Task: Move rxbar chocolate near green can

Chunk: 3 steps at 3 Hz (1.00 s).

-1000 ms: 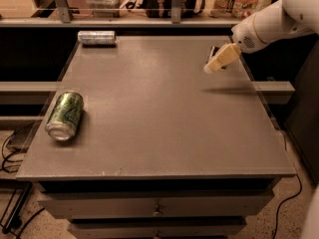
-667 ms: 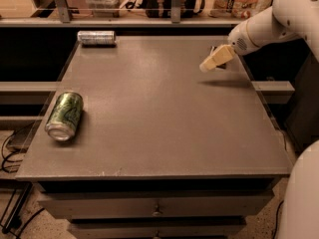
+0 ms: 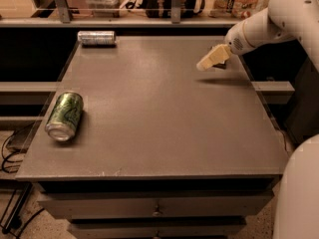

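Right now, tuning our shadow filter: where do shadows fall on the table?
Camera view: the gripper hovers over the table's far right, its shadow on the surface below it; the green can, on its side near the left edge, darkens the surface to its right; warm light.

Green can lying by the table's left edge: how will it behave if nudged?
Likely rolls sideways: the green can lies on its side. Close to the table edge, it might roll off. The hand is far right, above the table.
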Each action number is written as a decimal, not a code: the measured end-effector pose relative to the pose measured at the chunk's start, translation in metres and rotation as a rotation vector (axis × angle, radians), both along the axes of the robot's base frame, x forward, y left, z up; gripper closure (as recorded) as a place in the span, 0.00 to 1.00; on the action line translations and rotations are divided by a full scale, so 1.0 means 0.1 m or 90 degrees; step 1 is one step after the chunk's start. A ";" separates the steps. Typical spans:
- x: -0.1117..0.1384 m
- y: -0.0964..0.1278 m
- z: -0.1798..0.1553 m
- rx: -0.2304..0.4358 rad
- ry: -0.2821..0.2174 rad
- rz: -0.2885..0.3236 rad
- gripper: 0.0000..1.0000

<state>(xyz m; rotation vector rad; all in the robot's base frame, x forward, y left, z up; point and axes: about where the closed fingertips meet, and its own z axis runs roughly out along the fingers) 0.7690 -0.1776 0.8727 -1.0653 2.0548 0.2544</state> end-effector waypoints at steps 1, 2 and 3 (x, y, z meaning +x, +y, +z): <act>0.10 -0.01 -0.06 0.015 -0.001 -0.017 0.00; 0.18 -0.01 -0.10 0.032 -0.004 -0.027 0.00; 0.27 -0.05 -0.20 0.036 0.004 -0.042 0.00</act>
